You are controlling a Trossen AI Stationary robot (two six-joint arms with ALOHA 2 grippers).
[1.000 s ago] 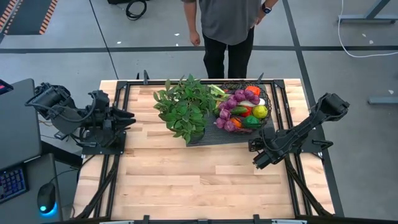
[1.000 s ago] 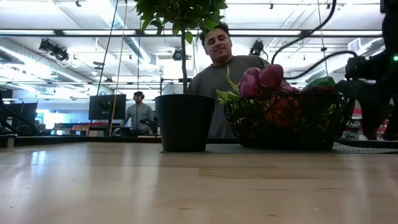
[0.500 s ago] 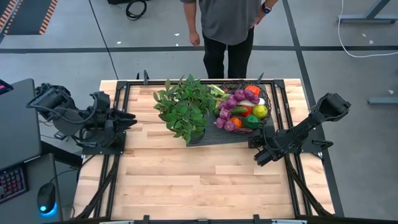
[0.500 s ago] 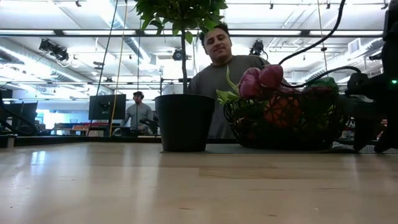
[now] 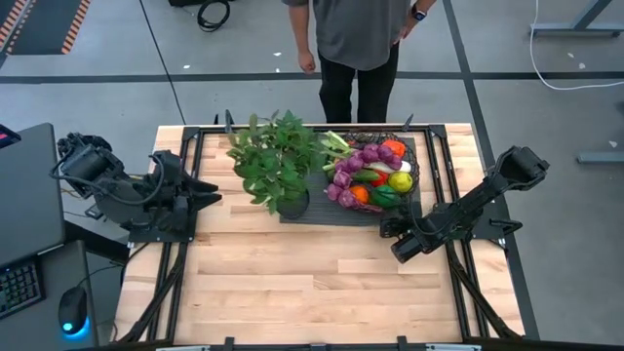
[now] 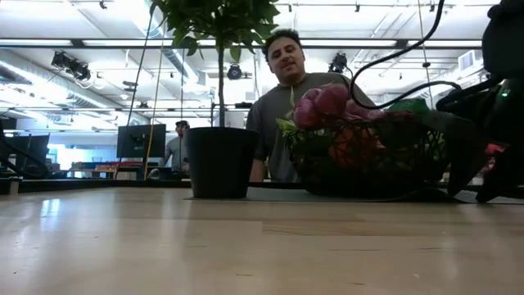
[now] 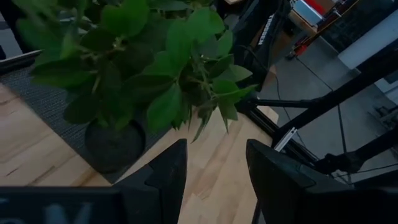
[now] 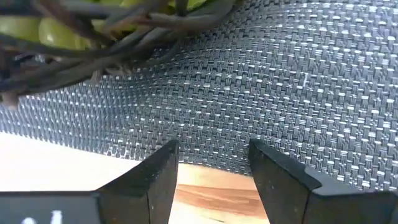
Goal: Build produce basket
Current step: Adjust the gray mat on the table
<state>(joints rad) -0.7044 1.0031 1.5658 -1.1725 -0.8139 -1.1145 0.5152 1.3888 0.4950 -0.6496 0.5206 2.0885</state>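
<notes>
The wire basket [image 5: 417, 172], heaped with produce such as purple bulbs [image 5: 348, 166] and a lemon [image 5: 400, 180], stands on the black woven mat [image 5: 341, 215] at the table's far middle. My right gripper [image 5: 390, 239] stands open and low at the mat's near right corner, just short of the basket. In the right wrist view the mat's edge [image 8: 211, 163] lies between the open fingers of my right gripper [image 8: 214, 171], below the basket's wires [image 8: 124, 43]. My left gripper [image 5: 207, 192] hangs open above the table's left side, facing the potted plant. My right gripper's open fingers [image 8: 283, 177] stand over the mat's near edge, slanting down from the near right. The mat rises in a wave [image 8: 186, 81] just ahead of them. The fingertips show in the right wrist view, but whether they press on the mat cannot be told.
A leafy potted plant [image 5: 278, 161] stands on the mat's left end, its black pot [image 6: 217, 161] beside the basket. A person [image 5: 356, 39] stands at the table's far edge. Bare wooden tabletop [image 5: 292, 283] fills the near half.
The mat, with the plant and the basket on it, has slid toward the table's left edge in the last half second. My right gripper has sunk toward the table, tipped more steeply downward and edged left along with the mat's corner.
</notes>
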